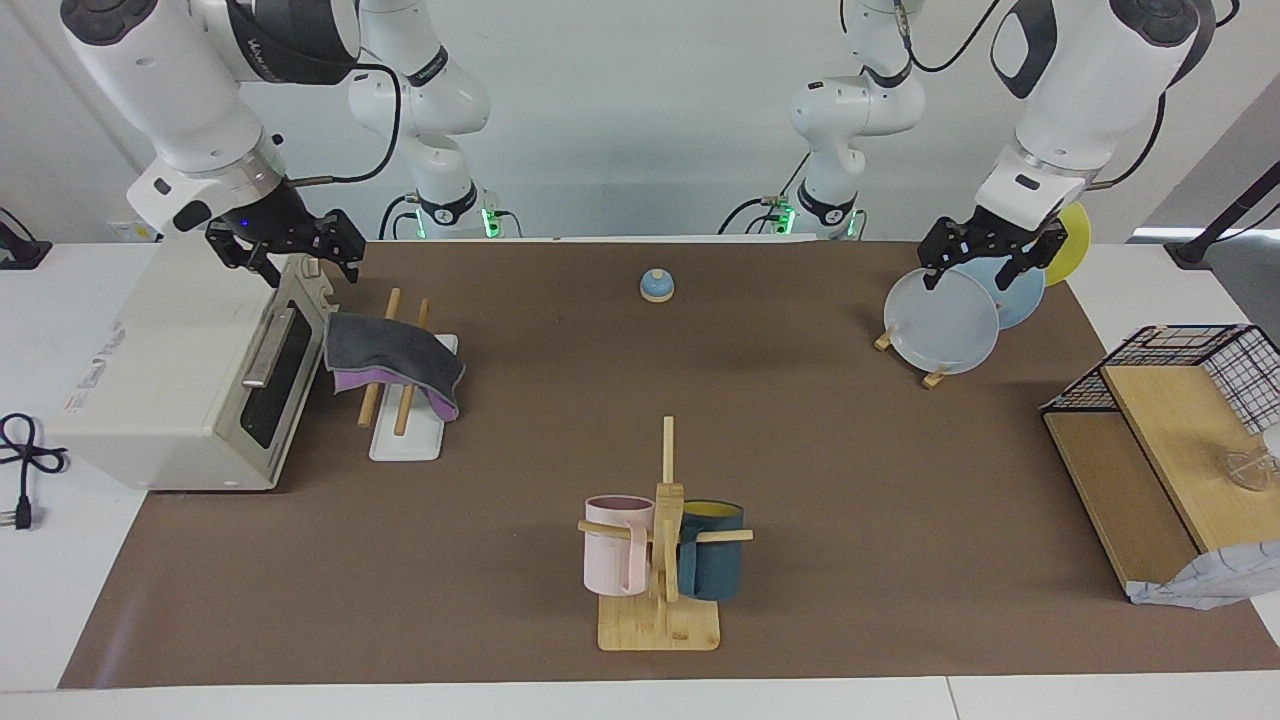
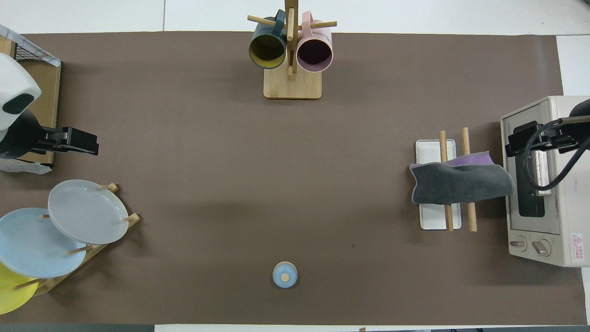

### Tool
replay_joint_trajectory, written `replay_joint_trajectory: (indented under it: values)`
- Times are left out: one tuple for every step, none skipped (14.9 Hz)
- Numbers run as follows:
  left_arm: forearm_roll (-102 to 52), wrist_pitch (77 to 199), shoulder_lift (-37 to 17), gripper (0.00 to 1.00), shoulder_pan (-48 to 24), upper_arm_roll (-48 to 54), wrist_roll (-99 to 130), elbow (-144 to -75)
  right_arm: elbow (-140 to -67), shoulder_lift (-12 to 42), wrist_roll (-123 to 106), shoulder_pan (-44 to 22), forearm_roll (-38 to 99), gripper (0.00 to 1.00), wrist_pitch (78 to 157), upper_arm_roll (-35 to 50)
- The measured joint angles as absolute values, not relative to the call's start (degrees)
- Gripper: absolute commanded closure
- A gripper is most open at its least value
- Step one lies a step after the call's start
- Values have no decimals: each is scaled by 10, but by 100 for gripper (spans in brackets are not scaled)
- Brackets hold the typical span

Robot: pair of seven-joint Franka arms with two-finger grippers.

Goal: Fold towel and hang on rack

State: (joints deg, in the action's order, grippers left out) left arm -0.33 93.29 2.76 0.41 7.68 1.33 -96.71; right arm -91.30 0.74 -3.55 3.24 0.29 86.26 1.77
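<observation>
The fingers of the right gripper, over the oven, and the left gripper, over the plates, are open and empty; the folded towel hangs across the rack, so I judge only retreat remains.

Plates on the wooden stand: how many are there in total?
3, overlapping in a row: the grey plate farthest from the robots, the light blue plate next, the yellow plate nearest, partly cut off.

You have the towel draped over the rack's 2 rods, beside the oven.
</observation>
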Motion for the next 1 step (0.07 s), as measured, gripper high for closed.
replay_joint_trajectory:
  values:
    - [-3,933,28,0,4,77,13,-967,-913,7,-35,33,3,0,863,17]
